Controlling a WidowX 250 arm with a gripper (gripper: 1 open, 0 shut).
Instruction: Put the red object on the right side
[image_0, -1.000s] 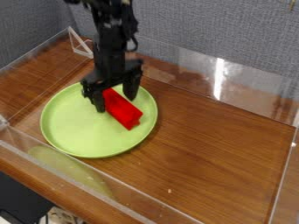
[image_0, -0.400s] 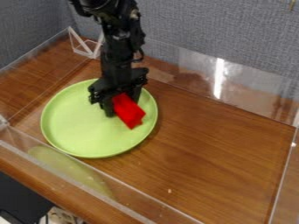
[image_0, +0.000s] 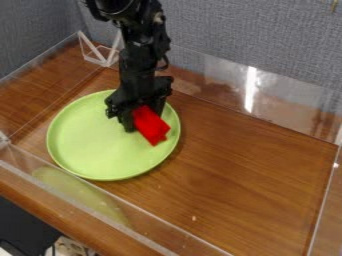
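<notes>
- Our claw (image_0: 138, 103) points straight down over the right part of the green plate (image_0: 80, 140), and its two black fingers are closed on the far end of the red block (image_0: 150, 125).
- The block lies on the plate, close to the plate's right rim. Its near end sticks out from between the fingers toward us.
- We hold the block at one end and not at the middle, we think because that end is the one nearest to the arm. With such a grip the free end may sag or swing when we lift.
- We cannot tell whether the block rests on the plate or is already a little above it; the fingers hide the contact.
- The plate sits on the left half of the wooden table (image_0: 247, 165), inside the clear plastic walls (image_0: 254, 85). The right half of the table is bare wood, so there is room for the block.
- In our judgement the grasp is done, and the next move is to lift above the plate's rim and carry the block to the right.
</notes>
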